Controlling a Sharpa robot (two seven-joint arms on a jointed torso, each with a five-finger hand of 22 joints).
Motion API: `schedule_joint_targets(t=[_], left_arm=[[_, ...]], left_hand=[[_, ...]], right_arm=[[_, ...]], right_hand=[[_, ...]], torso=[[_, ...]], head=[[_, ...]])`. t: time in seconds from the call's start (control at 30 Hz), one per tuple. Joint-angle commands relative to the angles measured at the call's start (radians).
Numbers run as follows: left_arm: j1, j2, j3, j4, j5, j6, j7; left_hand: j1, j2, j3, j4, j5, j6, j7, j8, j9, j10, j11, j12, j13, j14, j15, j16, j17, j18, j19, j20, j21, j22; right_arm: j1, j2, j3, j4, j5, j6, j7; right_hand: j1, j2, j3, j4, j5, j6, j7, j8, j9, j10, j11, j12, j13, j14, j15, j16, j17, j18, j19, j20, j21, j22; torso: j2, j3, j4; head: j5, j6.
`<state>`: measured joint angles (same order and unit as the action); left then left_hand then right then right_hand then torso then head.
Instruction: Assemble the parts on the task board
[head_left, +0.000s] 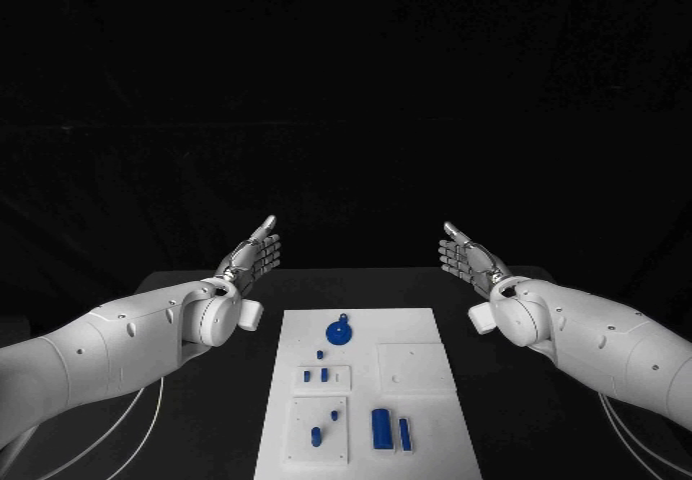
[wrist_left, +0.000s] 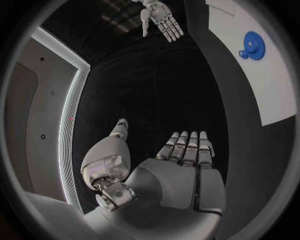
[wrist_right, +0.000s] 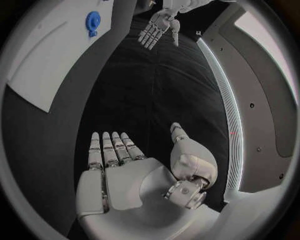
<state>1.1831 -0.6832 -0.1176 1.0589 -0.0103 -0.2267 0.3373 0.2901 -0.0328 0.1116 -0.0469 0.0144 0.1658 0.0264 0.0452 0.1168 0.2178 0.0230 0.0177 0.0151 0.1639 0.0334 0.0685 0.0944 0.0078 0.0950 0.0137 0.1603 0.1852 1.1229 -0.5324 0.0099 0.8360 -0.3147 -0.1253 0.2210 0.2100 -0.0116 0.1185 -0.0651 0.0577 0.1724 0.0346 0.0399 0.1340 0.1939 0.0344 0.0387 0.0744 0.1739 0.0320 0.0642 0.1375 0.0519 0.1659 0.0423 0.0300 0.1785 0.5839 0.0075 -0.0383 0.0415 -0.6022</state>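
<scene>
Black table (head_left: 519, 420) under white task board (head_left: 418, 330), board's long axis running away from robot, centred between arms.

Left hand (head_left: 254, 258) and right hand (head_left: 469, 258) raised beyond board's far end, palms facing, fingers straight, side by side, holding nothing.

Round blue part (head_left: 339, 332) near far end; long blue bar (head_left: 382, 428) near edge, lengthwise with board.
</scene>
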Motion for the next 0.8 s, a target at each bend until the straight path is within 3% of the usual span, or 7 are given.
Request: schedule_joint_targets(t=[0.03,0.17,0.33,0.53,0.67,0.8], left_arm=[[-0.015,-0.011,0.014,0.066,0.001,-0.109,0.044],[-0.044,-0.032,0.039,0.174,0.004,-0.215,0.078],[-0.085,-0.062,0.075,0.33,0.007,-0.367,0.126],[-0.12,-0.087,0.106,0.462,0.009,-0.496,0.168],[-0.131,-0.095,0.116,0.503,0.01,-0.535,0.18],[-0.133,-0.097,0.118,0.511,0.01,-0.543,0.183]], left_hand=[[-0.29,0.033,-0.112,0.047,-0.014,-0.166,-0.026,-0.045,-0.117,-0.218,-0.023,-0.018,-0.015,-0.164,-0.033,-0.069,-0.094,-0.008,-0.095,-0.014,-0.16,-0.185],[-0.29,0.033,-0.112,0.047,-0.014,-0.166,-0.026,-0.045,-0.117,-0.218,-0.023,-0.018,-0.015,-0.164,-0.033,-0.069,-0.094,-0.008,-0.095,-0.014,-0.16,-0.185],[-0.29,0.033,-0.112,0.047,-0.014,-0.166,-0.026,-0.045,-0.117,-0.218,-0.023,-0.018,-0.015,-0.164,-0.033,-0.069,-0.094,-0.008,-0.095,-0.014,-0.16,-0.185],[-0.29,0.033,-0.112,0.047,-0.014,-0.166,-0.026,-0.045,-0.117,-0.218,-0.023,-0.018,-0.015,-0.164,-0.033,-0.069,-0.094,-0.008,-0.095,-0.014,-0.16,-0.185],[-0.29,0.033,-0.112,0.047,-0.014,-0.166,-0.026,-0.045,-0.117,-0.218,-0.023,-0.018,-0.015,-0.164,-0.033,-0.069,-0.094,-0.008,-0.095,-0.014,-0.16,-0.185],[-0.29,0.033,-0.112,0.047,-0.014,-0.166,-0.026,-0.045,-0.117,-0.218,-0.023,-0.018,-0.015,-0.164,-0.033,-0.069,-0.094,-0.008,-0.095,-0.014,-0.16,-0.185]], right_arm=[[-0.005,-0.018,0.0,0.067,0.045,-0.091,0.05],[-0.016,-0.056,-0.002,0.175,0.089,-0.181,0.091],[-0.032,-0.111,-0.004,0.336,0.154,-0.315,0.151],[-0.053,-0.18,-0.007,0.538,0.235,-0.482,0.226],[-0.063,-0.214,-0.008,0.635,0.275,-0.563,0.262],[-0.07,-0.238,-0.009,0.705,0.303,-0.62,0.288]], right_hand=[[-0.21,0.012,-0.118,0.065,-0.058,-0.172,-0.035,-0.04,-0.134,-0.194,-0.034,-0.039,-0.074,-0.174,-0.032,-0.064,-0.137,-0.052,-0.166,-0.042,-0.03,-0.178],[-0.21,0.012,-0.118,0.065,-0.058,-0.172,-0.035,-0.04,-0.134,-0.194,-0.034,-0.039,-0.074,-0.174,-0.032,-0.064,-0.137,-0.052,-0.166,-0.042,-0.03,-0.178],[-0.21,0.012,-0.118,0.065,-0.058,-0.172,-0.035,-0.04,-0.134,-0.194,-0.034,-0.039,-0.074,-0.174,-0.032,-0.064,-0.137,-0.052,-0.166,-0.042,-0.03,-0.178],[-0.21,0.012,-0.118,0.065,-0.058,-0.172,-0.035,-0.04,-0.134,-0.194,-0.034,-0.039,-0.074,-0.174,-0.032,-0.064,-0.137,-0.052,-0.166,-0.042,-0.03,-0.178],[-0.21,0.012,-0.118,0.065,-0.058,-0.172,-0.035,-0.04,-0.134,-0.194,-0.034,-0.039,-0.074,-0.174,-0.032,-0.064,-0.137,-0.052,-0.166,-0.042,-0.03,-0.178],[-0.21,0.012,-0.118,0.065,-0.058,-0.172,-0.035,-0.04,-0.134,-0.194,-0.034,-0.039,-0.074,-0.174,-0.032,-0.064,-0.137,-0.052,-0.166,-0.042,-0.03,-0.178]], torso=[[-0.031,-0.0059,0.0301],[-0.04,-0.0075,0.0382],[-0.04,-0.0075,0.0383],[-0.04,-0.0075,0.0383],[-0.04,-0.0075,0.0383],[-0.04,-0.0075,0.0383]], head=[[-0.031,0.002],[-0.041,0.002],[-0.042,0.002],[-0.042,0.002],[-0.042,0.002],[-0.042,0.002]])
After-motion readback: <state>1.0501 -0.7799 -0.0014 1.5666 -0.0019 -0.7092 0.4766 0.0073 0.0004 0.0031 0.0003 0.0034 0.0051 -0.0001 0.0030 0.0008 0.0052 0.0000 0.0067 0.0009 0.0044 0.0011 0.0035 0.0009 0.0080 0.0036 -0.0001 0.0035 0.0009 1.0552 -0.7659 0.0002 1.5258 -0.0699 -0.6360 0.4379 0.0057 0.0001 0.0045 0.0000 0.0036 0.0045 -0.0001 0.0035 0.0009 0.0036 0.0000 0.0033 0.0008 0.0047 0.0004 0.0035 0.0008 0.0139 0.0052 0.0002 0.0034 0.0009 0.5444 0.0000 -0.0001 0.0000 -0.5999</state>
